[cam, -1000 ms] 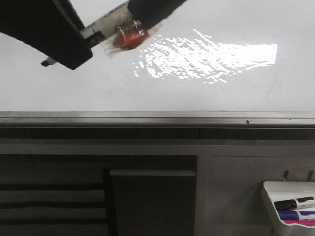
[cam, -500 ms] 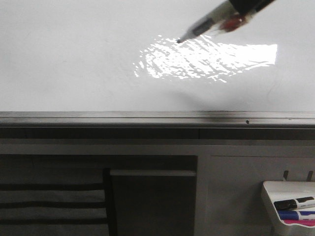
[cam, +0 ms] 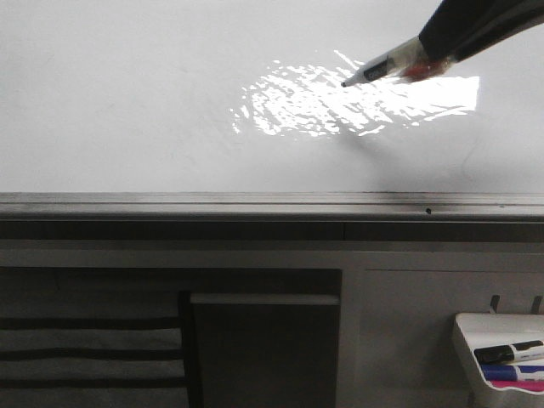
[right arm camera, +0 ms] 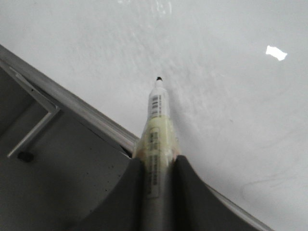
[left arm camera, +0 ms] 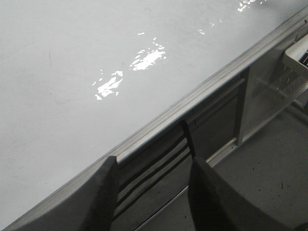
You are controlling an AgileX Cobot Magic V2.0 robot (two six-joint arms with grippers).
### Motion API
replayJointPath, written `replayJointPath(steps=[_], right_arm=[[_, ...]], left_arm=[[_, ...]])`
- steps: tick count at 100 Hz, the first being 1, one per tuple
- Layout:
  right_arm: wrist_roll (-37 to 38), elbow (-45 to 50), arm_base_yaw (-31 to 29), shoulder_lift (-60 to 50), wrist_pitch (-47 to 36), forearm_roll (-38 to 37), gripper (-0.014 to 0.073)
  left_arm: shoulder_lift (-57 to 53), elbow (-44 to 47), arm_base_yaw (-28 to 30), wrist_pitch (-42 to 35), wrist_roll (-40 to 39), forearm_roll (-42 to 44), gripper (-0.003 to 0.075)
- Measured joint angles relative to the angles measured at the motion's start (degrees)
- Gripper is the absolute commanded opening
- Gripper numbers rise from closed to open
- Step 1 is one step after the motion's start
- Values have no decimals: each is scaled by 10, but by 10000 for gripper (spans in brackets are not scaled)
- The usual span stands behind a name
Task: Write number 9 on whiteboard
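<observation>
The whiteboard (cam: 127,110) fills the upper front view, pale and glossy, with a glare patch (cam: 340,98) and a grey bottom rail (cam: 255,202). No number 9 shows on it. My right gripper (cam: 442,53) comes in from the upper right, shut on a marker (cam: 387,66) whose black tip (cam: 345,83) points left at the glare. In the right wrist view the marker (right arm camera: 158,120) sits between my fingers, tip (right arm camera: 159,78) close to the board (right arm camera: 231,96); contact cannot be told. My left gripper (left arm camera: 154,166) is open and empty, over the rail (left arm camera: 192,106).
A small white tray (cam: 501,340) with a black marker (cam: 508,351) and coloured markers hangs at the lower right. Below the rail are a dark panel (cam: 263,348) and black horizontal bars (cam: 85,353). The tray's corner shows in the left wrist view (left arm camera: 296,53).
The left arm has left the front view. The right gripper with the marker moved right and slightly down, from the upper left of the glare to its upper right.
</observation>
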Motion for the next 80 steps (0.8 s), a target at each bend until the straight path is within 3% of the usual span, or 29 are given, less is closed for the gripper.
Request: replayJointPath(steps=[58,80], right_arm=[[1,-19,0,67,-45,10,-54],[0,-76,19,127,5,22,-54]], left_arm=[[0,0,0,-5,0,-2,315],[0,0,0,-6,0,-11,315]])
